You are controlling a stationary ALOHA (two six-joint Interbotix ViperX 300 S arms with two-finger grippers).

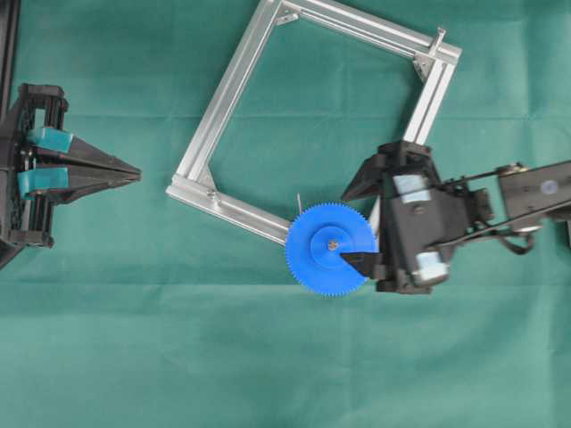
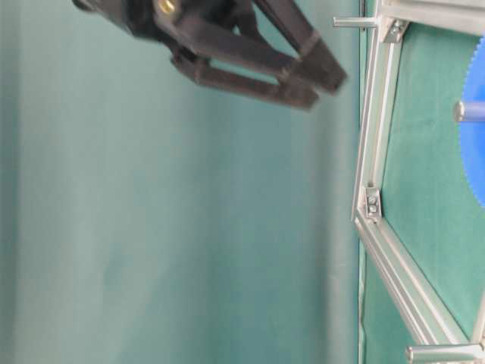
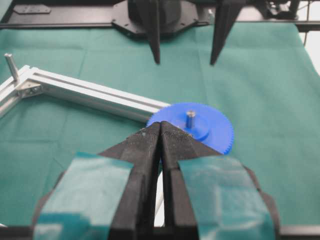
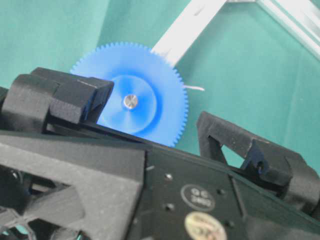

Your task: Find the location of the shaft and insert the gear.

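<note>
The blue gear (image 1: 317, 260) lies flat at the lower corner of the aluminium frame (image 1: 234, 82). The silver shaft (image 1: 332, 242) pokes up through its hub, and a fine pale wire (image 1: 299, 203) shows beside it. The gear also shows in the left wrist view (image 3: 215, 135) and the right wrist view (image 4: 160, 115), each with the shaft tip (image 3: 190, 118) (image 4: 130, 101) above the hub. My right gripper (image 1: 359, 223) is open beside the gear, with one finger (image 1: 361, 261) over its right part and the other apart from it. My left gripper (image 1: 134, 174) is shut and empty at the far left.
A bare silver peg (image 1: 439, 37) stands on the frame's far right corner and shows in the left wrist view (image 3: 10, 65). The table-level view shows the frame (image 2: 371, 152), two pegs (image 2: 352, 23) (image 2: 439, 353) and the right gripper (image 2: 333, 83). Green cloth covers the table.
</note>
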